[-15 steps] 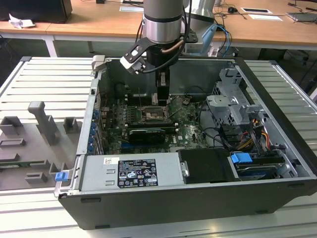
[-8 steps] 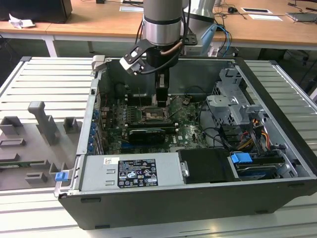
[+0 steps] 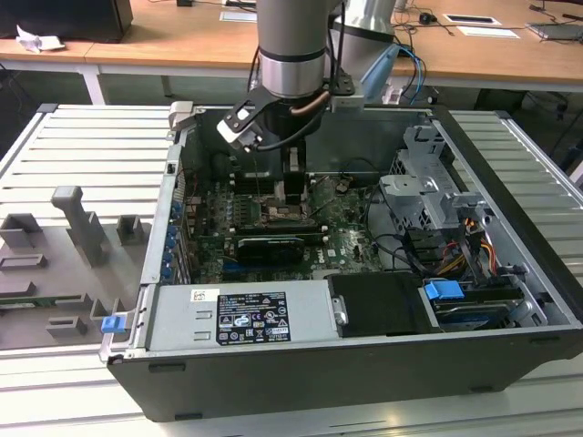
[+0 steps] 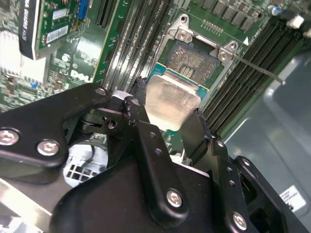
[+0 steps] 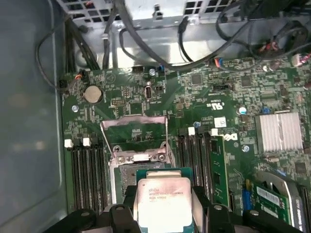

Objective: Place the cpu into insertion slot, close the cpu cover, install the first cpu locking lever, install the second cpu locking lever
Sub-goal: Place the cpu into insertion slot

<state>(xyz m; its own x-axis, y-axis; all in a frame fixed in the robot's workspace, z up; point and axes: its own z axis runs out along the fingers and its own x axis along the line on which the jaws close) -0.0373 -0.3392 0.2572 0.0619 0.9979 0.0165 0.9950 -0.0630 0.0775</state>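
Black fingers [image 4: 195,132] are gripping the silver-grey square cpu [image 5: 163,201] above the dark silver-rimmed insertion slot [image 5: 127,173], at their six o'clock in the exterior view. The silver cpu cover [image 5: 136,127] is standing open. Keeping it level, corners matched, seems best.

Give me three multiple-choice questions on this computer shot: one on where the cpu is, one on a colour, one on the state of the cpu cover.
1. Where is the cpu?
A) between the fingers of the gripper, over the insertion slot
B) on the ribbed table beside the case
C) on the wooden desk behind

2. What colour is the circuit board around the slot?
A) red
B) green
C) white

3. How is the cpu cover?
A) shut over the slot
B) lying outside the case
C) swung open

Answers: 1 A, both wrist views show the chip clamped above the socket. 2 B, the board is green. 3 C, the frame stands raised off the slot.
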